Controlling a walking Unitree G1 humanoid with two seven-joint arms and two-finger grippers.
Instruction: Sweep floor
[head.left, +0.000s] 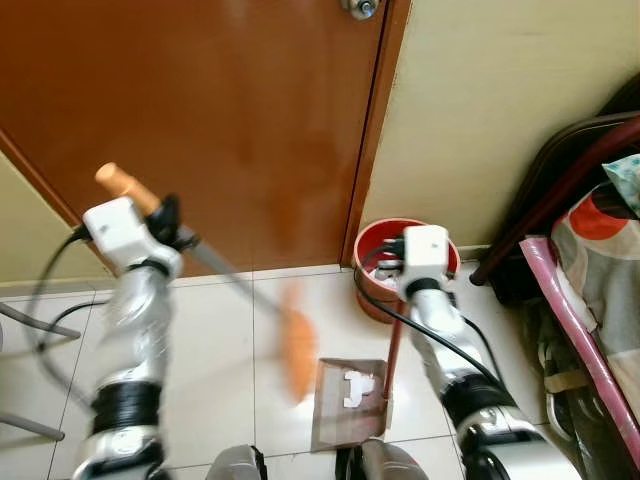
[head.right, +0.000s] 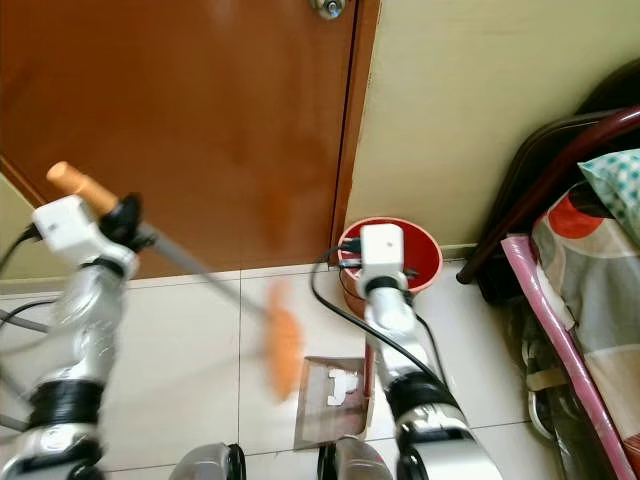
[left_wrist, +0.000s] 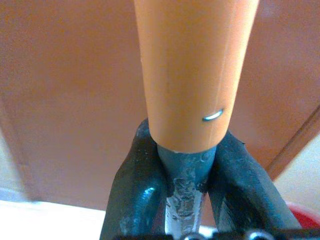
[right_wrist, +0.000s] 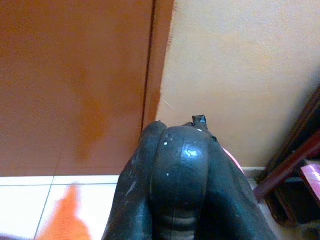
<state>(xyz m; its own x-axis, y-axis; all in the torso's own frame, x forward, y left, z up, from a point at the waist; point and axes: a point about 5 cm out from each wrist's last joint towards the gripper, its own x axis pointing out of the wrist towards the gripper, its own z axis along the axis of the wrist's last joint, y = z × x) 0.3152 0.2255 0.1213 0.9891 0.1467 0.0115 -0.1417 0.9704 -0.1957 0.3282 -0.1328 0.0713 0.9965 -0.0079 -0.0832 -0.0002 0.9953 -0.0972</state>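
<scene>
Gripping the broom tightly, the left gripper swept — the right gripper clasped the dustpan handle upright.

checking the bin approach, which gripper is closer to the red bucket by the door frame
Right. The right gripper is in front of the red bucket, holding the dustpan's upright handle. The left gripper is well off to the robot's left, clamped on the broom handle before the door.
</scene>
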